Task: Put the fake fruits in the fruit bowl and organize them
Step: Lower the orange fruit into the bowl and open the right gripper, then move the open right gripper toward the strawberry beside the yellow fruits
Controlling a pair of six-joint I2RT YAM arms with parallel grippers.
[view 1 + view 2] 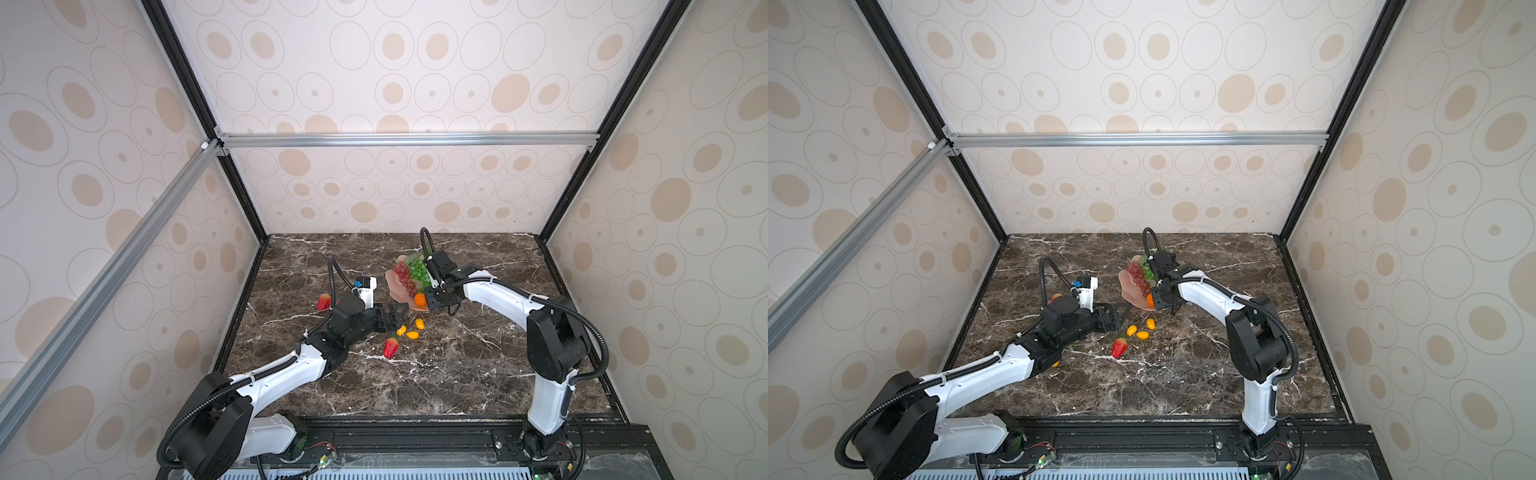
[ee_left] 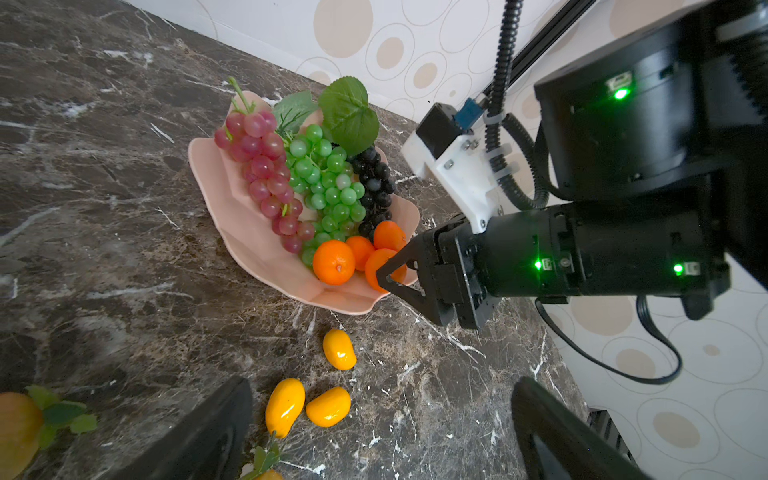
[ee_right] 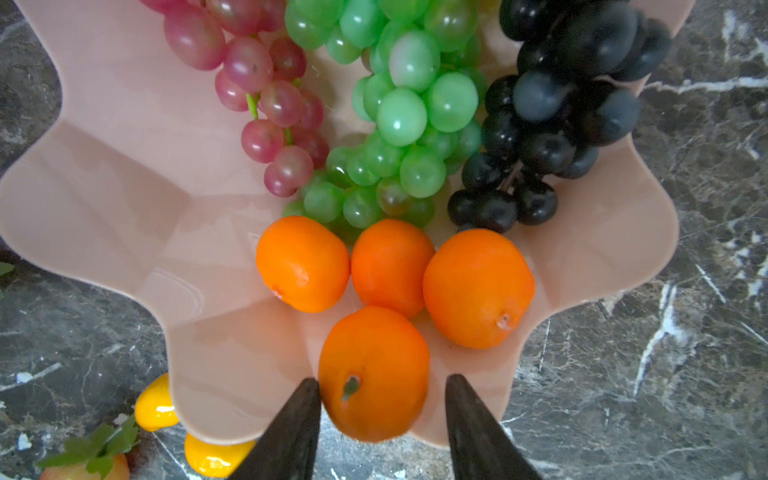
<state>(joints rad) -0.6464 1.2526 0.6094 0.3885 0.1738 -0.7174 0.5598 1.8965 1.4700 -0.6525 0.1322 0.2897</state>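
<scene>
The pale pink fruit bowl (image 1: 395, 291) (image 3: 124, 187) holds a red grape bunch (image 3: 266, 91), a green bunch (image 3: 407, 108), a black bunch (image 3: 552, 104) and several tangerines. My right gripper (image 3: 382, 382) (image 2: 388, 274) hangs over the bowl's near rim, open. One tangerine (image 3: 374, 374) lies between its fingers, with a gap on one side. My left gripper (image 2: 380, 419) (image 1: 397, 316) is wide open and empty, well above the table. Three yellow ovals (image 2: 339, 349) (image 2: 285, 407) (image 2: 328, 407) lie just ahead of it.
A strawberry (image 1: 390, 347) lies on the marble in front of the ovals, another strawberry (image 1: 324, 301) to the left behind my left arm. The enclosure's patterned walls close off the table's back and sides.
</scene>
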